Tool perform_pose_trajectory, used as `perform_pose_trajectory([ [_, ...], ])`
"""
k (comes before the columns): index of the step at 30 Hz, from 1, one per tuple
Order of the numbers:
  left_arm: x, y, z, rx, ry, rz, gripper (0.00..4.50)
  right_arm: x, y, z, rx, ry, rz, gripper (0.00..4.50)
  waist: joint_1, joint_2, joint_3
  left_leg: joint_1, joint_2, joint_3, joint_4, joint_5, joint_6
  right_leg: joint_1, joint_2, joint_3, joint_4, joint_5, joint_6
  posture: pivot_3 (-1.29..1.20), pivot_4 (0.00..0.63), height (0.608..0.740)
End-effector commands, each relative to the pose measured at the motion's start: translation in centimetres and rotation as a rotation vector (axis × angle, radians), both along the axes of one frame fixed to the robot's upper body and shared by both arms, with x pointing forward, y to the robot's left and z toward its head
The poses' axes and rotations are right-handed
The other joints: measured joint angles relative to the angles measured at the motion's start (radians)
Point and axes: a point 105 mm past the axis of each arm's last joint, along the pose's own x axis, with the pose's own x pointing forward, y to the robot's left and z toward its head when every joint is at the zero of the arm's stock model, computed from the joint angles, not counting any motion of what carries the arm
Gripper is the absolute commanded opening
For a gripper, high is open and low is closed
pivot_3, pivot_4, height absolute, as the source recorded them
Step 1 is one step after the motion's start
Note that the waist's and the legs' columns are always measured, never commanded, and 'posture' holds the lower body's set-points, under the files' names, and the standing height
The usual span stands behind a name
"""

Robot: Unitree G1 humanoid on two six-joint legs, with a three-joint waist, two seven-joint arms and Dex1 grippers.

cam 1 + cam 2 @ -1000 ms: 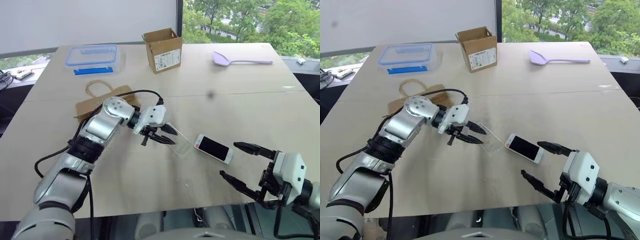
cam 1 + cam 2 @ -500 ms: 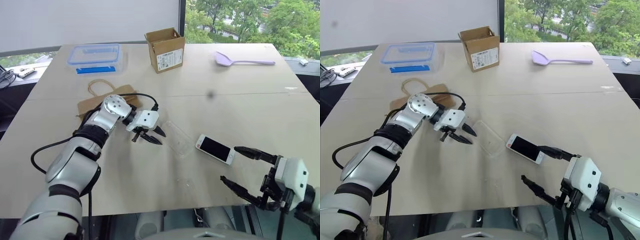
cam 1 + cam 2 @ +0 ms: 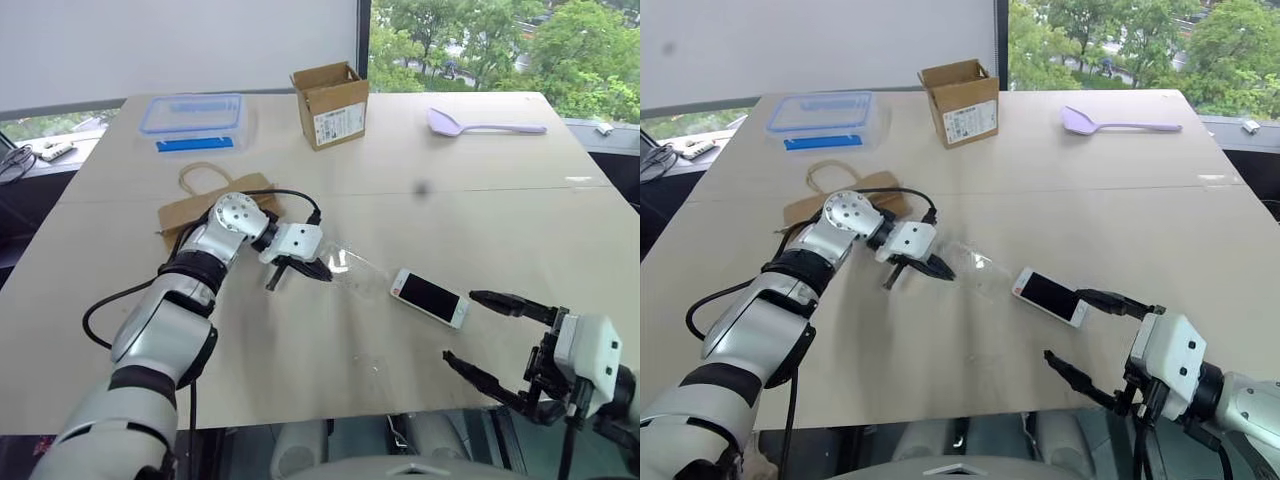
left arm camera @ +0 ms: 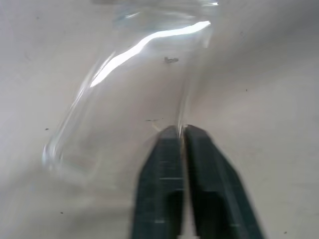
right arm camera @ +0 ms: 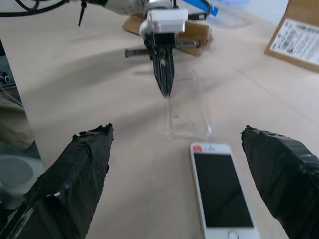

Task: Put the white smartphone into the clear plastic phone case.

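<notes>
The white smartphone (image 3: pixel 429 297) lies flat and screen up on the table, right of centre. Just left of it is the clear plastic phone case (image 3: pixel 355 270), a glinting see-through shell (image 4: pixel 124 99). My left gripper (image 3: pixel 325 272) points down at the case's left end. Its black fingers (image 4: pixel 164 164) are shut, pinching the case's thin rim between their tips. My right gripper (image 3: pixel 462 326) hovers wide open near the table's front edge. It stands just right of the phone and holds nothing.
A blue-rimmed clear container (image 3: pixel 192 115), a cardboard box (image 3: pixel 330 95) and a lilac spoon (image 3: pixel 470 124) stand along the far side. A brown paper bag (image 3: pixel 200 205) lies behind my left wrist. A black cable loops off the left arm.
My left gripper drew back to the case's left end, sank a little, and its fingers went from partly open to shut on the rim. The right arm held still.
</notes>
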Motion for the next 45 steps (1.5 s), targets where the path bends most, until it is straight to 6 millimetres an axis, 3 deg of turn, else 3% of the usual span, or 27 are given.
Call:
perform_pose_trajectory([
  [1,-0.9,0.8,-1.0,0.026,0.070,0.056,0.03,0.1,-0.5,0.5,-0.013,-0.025,-0.002,4.50,-0.003,0.000,0.000,0.000,0.000,0.000,0.000,0.000,0.000,0.000,0.000,0.000,0.000,0.000,0.000,0.00,0.150,0.740],
  [6,-2.4,0.7,-0.8,-0.030,0.104,0.127,0.03,1.3,-1.4,0.1,-0.021,0.018,-0.040,4.50,-0.016,0.000,0.000,0.000,0.000,0.003,-0.005,0.000,0.000,-0.002,0.000,0.003,-0.001,0.000,0.000,0.00,0.150,0.740],
  [14,-4.4,0.1,-1.0,-0.079,0.123,0.220,0.03,5.3,-4.3,1.5,-0.005,0.060,-0.041,4.50,-0.018,0.000,0.000,0.000,0.000,0.003,-0.005,0.000,0.000,-0.002,0.000,0.003,-0.001,0.000,0.000,0.00,0.150,0.740],
  [23,-4.6,-0.5,-0.4,-0.125,0.139,0.328,0.03,8.6,-5.1,4.9,-0.056,-0.009,0.188,4.50,-0.022,0.002,0.002,0.000,0.000,0.004,-0.005,0.000,0.000,-0.003,0.000,0.004,-0.002,0.000,0.000,0.00,0.150,0.740],
  [26,-4.8,-0.8,-0.3,-0.132,0.141,0.342,0.03,9.6,-5.6,5.8,-0.064,0.056,0.272,4.50,-0.024,0.003,0.003,0.000,0.000,0.004,-0.005,0.000,0.000,-0.003,0.000,0.004,-0.002,0.000,0.000,0.00,0.150,0.740],
  [31,-5.3,-0.4,0.0,-0.105,0.142,0.403,0.03,9.4,-4.7,6.1,-0.072,0.044,0.362,4.50,-0.020,0.003,0.003,-0.003,0.000,0.002,-0.007,0.000,0.000,-0.005,0.000,0.003,-0.002,0.000,0.000,0.00,0.150,0.740],
  [40,-7.0,-2.0,1.4,-0.135,0.207,0.483,0.03,7.4,-3.5,3.3,-0.097,0.036,0.330,4.50,-0.021,0.003,0.004,-0.003,0.000,0.002,-0.007,-0.001,0.002,-0.006,0.001,0.002,-0.002,-0.002,0.003,0.00,0.150,0.740],
  [45,-7.4,-0.8,0.5,-0.088,0.211,0.465,0.03,7.5,-2.7,1.7,-0.178,0.012,0.255,4.50,-0.028,0.003,0.004,-0.001,0.000,0.004,-0.006,-0.001,0.002,-0.006,0.001,0.004,0.000,-0.002,0.002,0.00,0.150,0.740],
])
